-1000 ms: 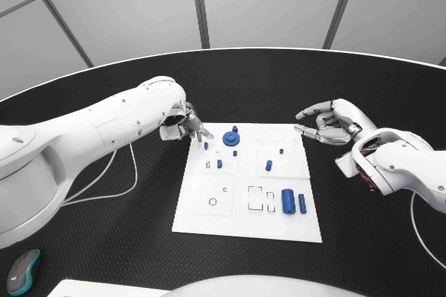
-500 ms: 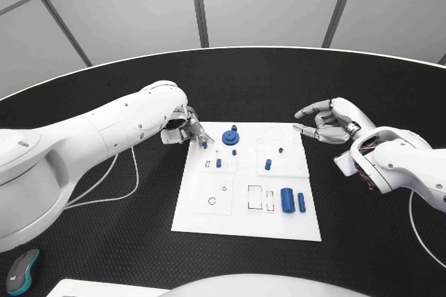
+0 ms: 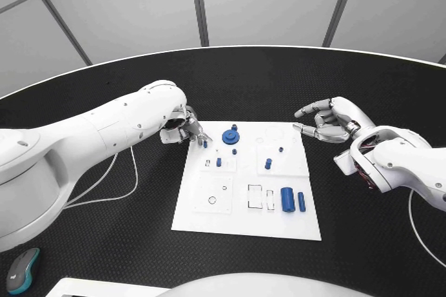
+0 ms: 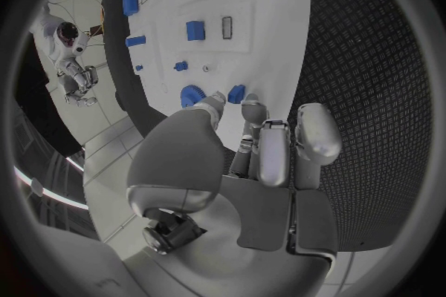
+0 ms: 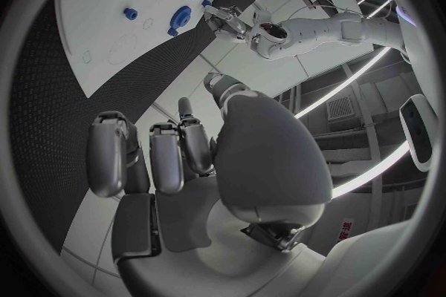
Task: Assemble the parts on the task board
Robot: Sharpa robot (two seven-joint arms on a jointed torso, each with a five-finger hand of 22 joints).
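- At the far left corner of the task board (image 3: 249, 226), the left hand (image 3: 189, 130) hangs over the board's edge with its fingers (image 4: 263, 135) bunched together and pointing down; a small blue peg (image 3: 204, 143) sits at the fingertips. In the left wrist view the peg (image 4: 236, 93) lies right against the fingertips, but whether they pinch it I cannot tell.
- Just beside that hand, toward the board's middle, a round blue gear (image 3: 231, 138) lies flat, with a small blue stud (image 3: 234, 127) at its far side.
- Nearer the robot from the gear, a short blue pin (image 3: 218, 162) stands beside an empty rectangular outline, its long axis upright, and a smaller blue bit (image 3: 234, 152) sits just beyond it.
- To the right of these, another blue pin (image 3: 267, 163) stands on the board, tilted a little, and a tiny blue dot (image 3: 281, 149) sits near it.
- On the near right part of the board, a thick blue cylinder (image 3: 288, 200) lies on its side, its long axis running from near to far, and a thinner blue rod (image 3: 301, 201) lies just beside it, parallel.
- Off the board's far right corner, the right hand (image 3: 325, 122) hovers over the black table (image 3: 111, 239), well apart from the parts, fingers curled loosely inward and holding nothing; the right wrist view shows the fingers (image 5: 167, 156) bent toward the thumb with a gap between.
- A thin white cable (image 3: 126, 181) runs over the table under the left arm.
- At the table's near left edge lies a grey and teal computer mouse (image 3: 20, 271).
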